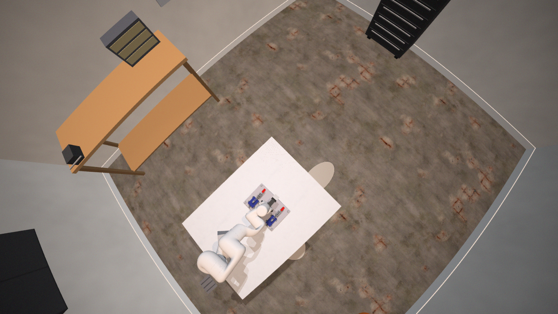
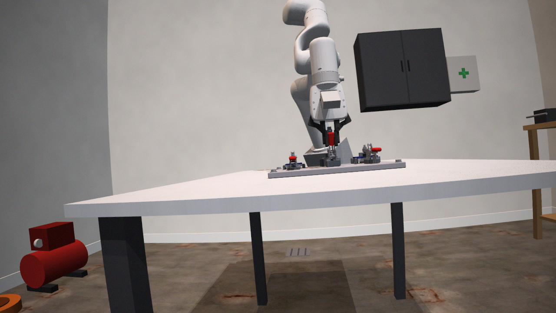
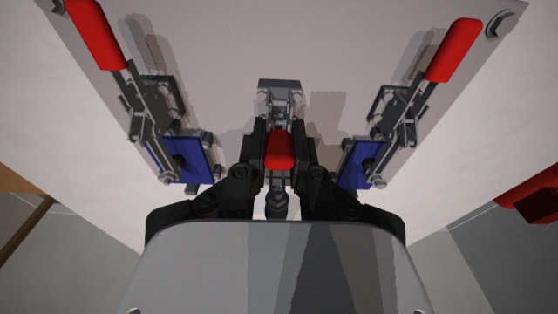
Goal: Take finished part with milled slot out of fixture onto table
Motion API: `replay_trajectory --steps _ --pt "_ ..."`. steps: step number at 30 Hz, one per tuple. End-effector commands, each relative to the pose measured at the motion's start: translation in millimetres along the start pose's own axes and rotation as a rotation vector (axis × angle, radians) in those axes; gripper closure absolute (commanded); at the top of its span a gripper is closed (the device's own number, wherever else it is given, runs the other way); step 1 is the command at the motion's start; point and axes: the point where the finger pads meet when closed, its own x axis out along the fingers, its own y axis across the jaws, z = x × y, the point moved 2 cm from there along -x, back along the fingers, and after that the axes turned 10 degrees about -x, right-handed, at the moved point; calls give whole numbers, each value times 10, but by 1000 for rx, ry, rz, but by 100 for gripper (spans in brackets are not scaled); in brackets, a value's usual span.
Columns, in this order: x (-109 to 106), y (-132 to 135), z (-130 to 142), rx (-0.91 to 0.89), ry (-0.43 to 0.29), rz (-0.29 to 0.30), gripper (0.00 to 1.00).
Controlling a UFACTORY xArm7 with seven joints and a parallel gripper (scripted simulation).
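Observation:
A grey fixture plate [image 3: 244, 52] [image 2: 338, 169] [image 1: 286, 213] sits on the white table [image 2: 233, 194] [image 1: 304, 183]. Two blue blanks, a left blank [image 3: 192, 159] [image 1: 253, 201] and a right blank [image 3: 355, 163] [image 1: 270, 221], lie in the outer nests. Each is under a clamp whose red handle lies low: the left handle [image 3: 93, 37] [image 2: 292, 157] and the right handle [image 3: 451, 50] [image 2: 375, 148]. My gripper [image 3: 278, 133] [image 2: 330, 141] is shut on the red handle of the middle clamp [image 3: 279, 153] [image 2: 330, 136], which stands upright. The middle nest's part is hidden under my fingers.
The arm's base stands on the table behind the plate. A red compressor [image 2: 50, 261] [image 3: 527, 194] sits on the floor to one side. A wooden bench [image 1: 117, 97] and a dark wall cabinet [image 2: 402, 68] are well away from the table.

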Motion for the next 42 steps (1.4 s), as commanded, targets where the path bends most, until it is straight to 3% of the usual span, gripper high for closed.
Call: replay_trajectory --steps 1,2,35,42 --pt "-8 -1 -11 0 3 0 100" --pt "-8 -1 -11 0 3 0 53" --pt "-33 -1 -11 0 3 0 53" --pt "-182 -1 -11 0 3 0 53"
